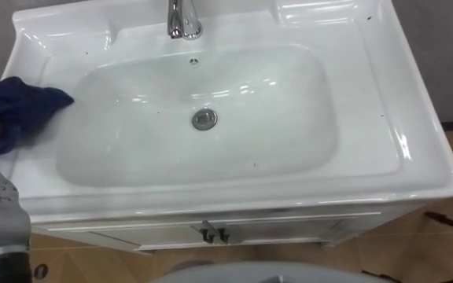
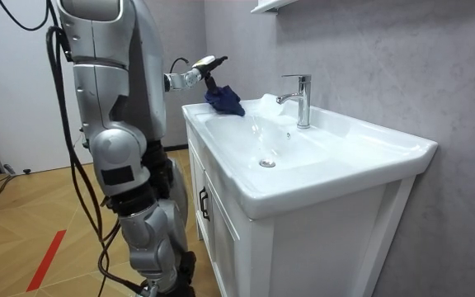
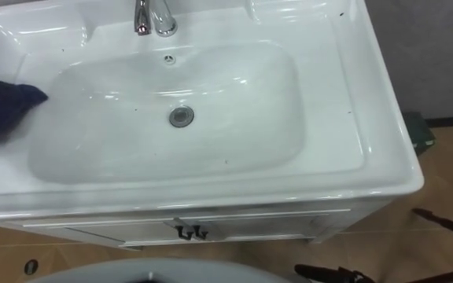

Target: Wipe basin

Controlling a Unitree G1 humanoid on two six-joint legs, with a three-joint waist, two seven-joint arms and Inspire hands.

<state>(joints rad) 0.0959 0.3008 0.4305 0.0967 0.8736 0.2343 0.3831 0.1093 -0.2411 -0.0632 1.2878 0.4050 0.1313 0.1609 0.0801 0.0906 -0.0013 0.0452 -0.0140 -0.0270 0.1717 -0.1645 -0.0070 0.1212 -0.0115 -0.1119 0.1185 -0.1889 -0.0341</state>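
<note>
Room view first: the robot stands at the front of the white basin (image 2: 345, 153) with its left hand (image 2: 200, 71) held out over the corner of the rim. The fingers are clamped on a dark blue cloth (image 2: 224, 101), which hangs bunched just below them. Whether its bottom edge touches the rim I can't tell. The faucet (image 2: 302, 97) is well apart from the fingers, further along the back edge, and the drain (image 2: 266, 162) sits lower, down in the bowl.

Left eye view: the cloth sits right at the fingers on the rim side, with 1 loose corner poking toward the bowl. The whole bowl opens out to the right of the fingers and the drain is well off that way. A few dark specks (image 1: 252, 166) dot the bowl beyond the drain. The 2 cabinet handles (image 1: 212, 233) are below the front edge.

Right eye view: same layout, with the cloth at the far left edge and the bowl bare to its right.

My take on handling: the cloth looks light, soft and floppy, so it'll fold over itself instead of lying flat. The basin is glossy and probably slick, so it should slide easily but needs pressing down to actually wipe. I'd hold it by the middle of the wad with the bulk under the fingers, not by a corner
</note>
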